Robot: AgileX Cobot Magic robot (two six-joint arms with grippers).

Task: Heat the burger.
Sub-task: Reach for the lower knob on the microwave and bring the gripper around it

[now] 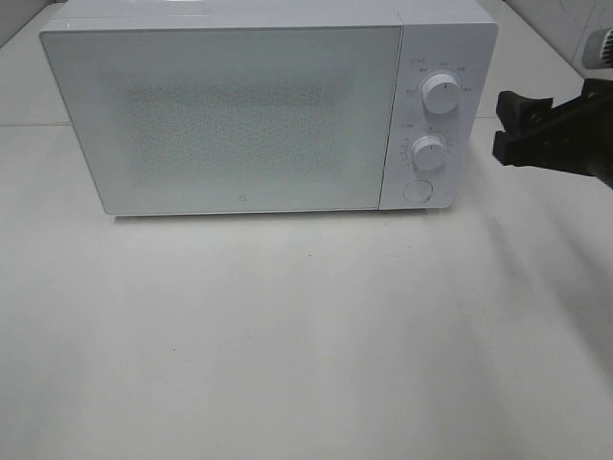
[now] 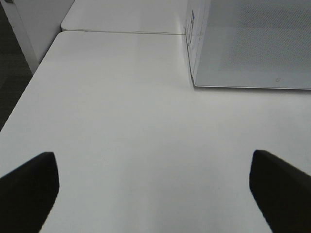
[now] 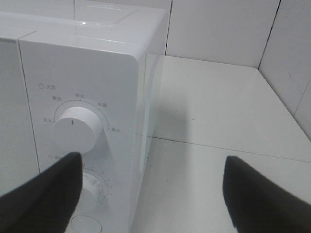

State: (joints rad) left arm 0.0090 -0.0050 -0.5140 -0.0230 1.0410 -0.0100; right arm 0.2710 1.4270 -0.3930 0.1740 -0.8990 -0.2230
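On the left of the scene, the left tool [image 2: 153, 160] hangs over bare white tabletop [image 2: 121, 121], its two dark fingers spread wide apart with nothing between them; it is outside the high view. Just to its right and farther back stands the near left corner of a white microwave [image 1: 239, 115]. The frosted door [image 1: 230, 110] is closed and fills most of the front, and nothing can be made out through it.

The burger shows in none of the views. It may sit behind that closed door, but I cannot tell.

Right of the door comes the control panel, with an upper knob [image 1: 442, 93], a lower knob [image 1: 428, 153] and a round button [image 1: 418, 191] beneath them. Farther right, the right tool [image 1: 508, 125] hovers in the air beside the panel at about the height of the knobs, close to the microwave's right edge without touching it. Its fingers stand apart and hold nothing.

As a judgement, a burger is light but soft and loosely stacked, so hard pressure would crush the buns and push the filling sideways. It is best taken low across the sides, with wide fingers closing gently and kept level
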